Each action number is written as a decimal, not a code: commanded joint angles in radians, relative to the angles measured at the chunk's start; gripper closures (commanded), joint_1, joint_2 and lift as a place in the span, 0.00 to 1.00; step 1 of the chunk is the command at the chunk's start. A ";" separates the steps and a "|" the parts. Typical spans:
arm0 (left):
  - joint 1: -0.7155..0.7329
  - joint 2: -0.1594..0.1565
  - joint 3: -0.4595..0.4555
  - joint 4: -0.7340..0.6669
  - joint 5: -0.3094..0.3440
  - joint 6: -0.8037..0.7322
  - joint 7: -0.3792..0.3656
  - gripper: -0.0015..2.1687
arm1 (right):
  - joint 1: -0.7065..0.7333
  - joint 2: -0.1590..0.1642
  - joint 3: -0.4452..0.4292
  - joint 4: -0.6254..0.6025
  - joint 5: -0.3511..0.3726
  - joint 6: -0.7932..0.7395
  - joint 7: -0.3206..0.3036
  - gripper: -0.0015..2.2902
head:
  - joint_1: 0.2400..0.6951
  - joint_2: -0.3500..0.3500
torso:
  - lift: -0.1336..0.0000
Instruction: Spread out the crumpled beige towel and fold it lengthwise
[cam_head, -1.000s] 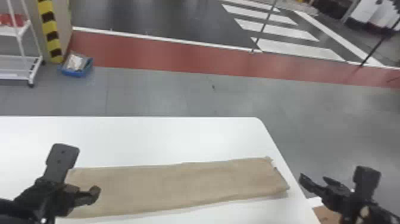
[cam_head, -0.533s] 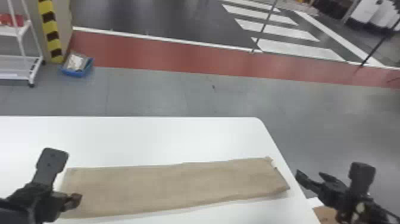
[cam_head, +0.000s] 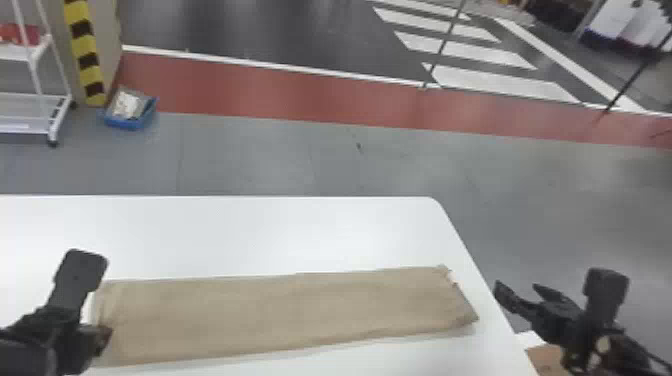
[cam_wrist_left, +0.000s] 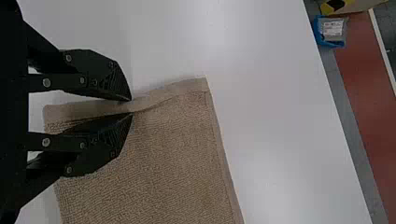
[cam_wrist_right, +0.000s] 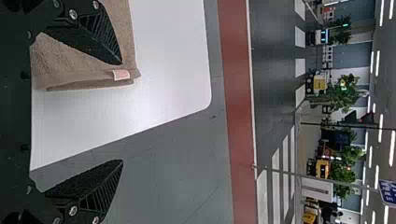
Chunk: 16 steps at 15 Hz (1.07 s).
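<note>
The left gripper (cam_head: 105, 336) is at the towel's left end, low over the table. Its two black fingers are almost together, and they pinch a bit of the towel's thick edge between their tips. In the left wrist view, the edge sticks out past the tips on the far side, with a small crease running from the pinch, and more of it shows back between the fingers.

The right gripper (cam_head: 518, 289) is out past the right side of the table. Its fingers are spread wide, with nothing between them, and it is apart from the towel.

The beige towel (cam_head: 280, 310) lies in a long, flat strip between the two grippers. Its left end is in the left gripper's fingers, and its right end is near the table's slanting side. A little pale tag (cam_wrist_right: 121, 74) is on that right end. The white table (cam_head: 240, 225) is under the towel, and its top shows behind the strip too.

Farther off is the gray floor (cam_head: 280, 155). A blue basket (cam_head: 127, 122) with a bag in it sits there, beside a white cart (cam_head: 55, 122). Behind them is a wide red stripe (cam_head: 270, 97), then a dark floor with white bars (cam_head: 500, 82).
</note>
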 joint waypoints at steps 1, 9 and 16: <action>0.001 -0.002 -0.004 -0.001 -0.004 0.012 0.002 0.62 | 0.000 -0.001 -0.001 -0.001 0.000 -0.008 0.000 0.07 | 1.00 0.00 | 1.00; 0.009 0.028 0.037 -0.023 -0.022 0.021 0.001 0.62 | 0.000 0.002 0.004 -0.011 0.001 -0.008 0.006 0.07 | 1.00 0.00 | 1.00; 0.018 0.057 0.137 -0.058 -0.019 0.043 -0.016 0.62 | -0.005 0.010 0.017 -0.018 0.009 -0.008 0.006 0.07 | 1.00 0.00 | 1.00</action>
